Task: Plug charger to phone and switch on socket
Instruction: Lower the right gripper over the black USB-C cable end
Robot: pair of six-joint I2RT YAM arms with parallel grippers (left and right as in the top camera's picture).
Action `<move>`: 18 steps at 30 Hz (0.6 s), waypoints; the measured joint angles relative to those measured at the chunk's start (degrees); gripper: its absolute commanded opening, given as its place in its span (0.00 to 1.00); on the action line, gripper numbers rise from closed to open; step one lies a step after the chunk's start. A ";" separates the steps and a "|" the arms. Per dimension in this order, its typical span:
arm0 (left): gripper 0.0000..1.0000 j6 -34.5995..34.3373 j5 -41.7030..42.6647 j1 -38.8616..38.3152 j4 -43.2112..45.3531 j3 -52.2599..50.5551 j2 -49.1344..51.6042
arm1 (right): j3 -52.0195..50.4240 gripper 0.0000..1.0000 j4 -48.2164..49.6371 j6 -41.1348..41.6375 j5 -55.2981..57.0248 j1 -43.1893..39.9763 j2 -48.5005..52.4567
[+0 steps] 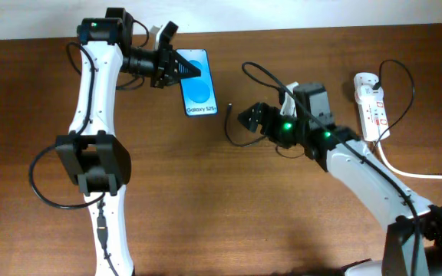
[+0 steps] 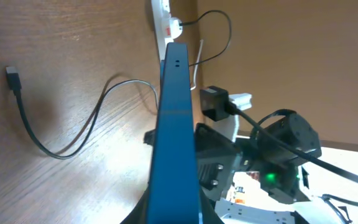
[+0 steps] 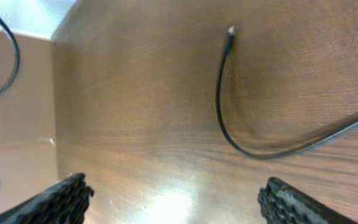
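Note:
The phone (image 1: 199,87) is held up above the table, its blue screen lit. My left gripper (image 1: 181,68) is shut on its upper left edge. In the left wrist view the phone (image 2: 175,118) stands edge-on between the fingers (image 2: 174,214). The charger's small black plug (image 1: 229,106) lies just right of the phone, with the thin cable curving away behind it. My right gripper (image 1: 250,117) is open and empty just right of the plug. In the right wrist view the plug (image 3: 230,31) and cable (image 3: 229,134) lie ahead of the open fingers (image 3: 176,199). The socket (image 1: 374,109) is at the far right.
A thick white cord (image 1: 424,175) runs from the socket off the right edge. In the left wrist view the plug (image 2: 11,73) lies on bare wood at the left, and the right arm (image 2: 272,155) is close behind the phone. The table's far edge is just beyond the phone.

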 measured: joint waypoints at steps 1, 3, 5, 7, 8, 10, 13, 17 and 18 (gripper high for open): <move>0.00 0.02 0.33 0.55 -0.26 0.00 0.00 | 2.08 0.83 -2.64 -1.51 0.59 0.00 0.00; 0.00 0.17 0.90 1.79 -1.53 0.02 0.00 | 5.60 0.76 -7.10 -4.02 1.86 0.00 0.00; 0.00 0.17 1.88 3.43 -2.91 0.02 0.00 | 8.79 0.75 -10.34 -5.62 3.19 0.00 0.00; 0.00 0.20 3.30 5.14 -3.80 0.02 0.00 | 11.87 0.71 -12.44 -7.10 4.09 0.00 0.00; 0.00 0.17 4.44 6.08 -4.17 0.04 0.00 | 13.38 0.70 -13.46 -7.43 4.52 0.00 0.15; 0.00 0.17 6.27 7.41 -5.07 0.07 0.00 | 16.98 0.70 -15.63 -8.20 5.09 0.00 1.27; 0.00 0.17 8.04 8.68 -5.38 0.09 0.00 | 25.31 0.64 -19.80 -9.38 5.73 0.11 6.84; 0.00 0.17 9.05 8.66 -5.51 0.11 0.00 | 35.85 0.52 -25.83 -10.73 6.29 1.05 17.46; 0.00 0.17 9.20 8.59 -5.53 0.11 0.00 | 38.16 0.49 -25.68 -10.86 6.43 1.55 20.15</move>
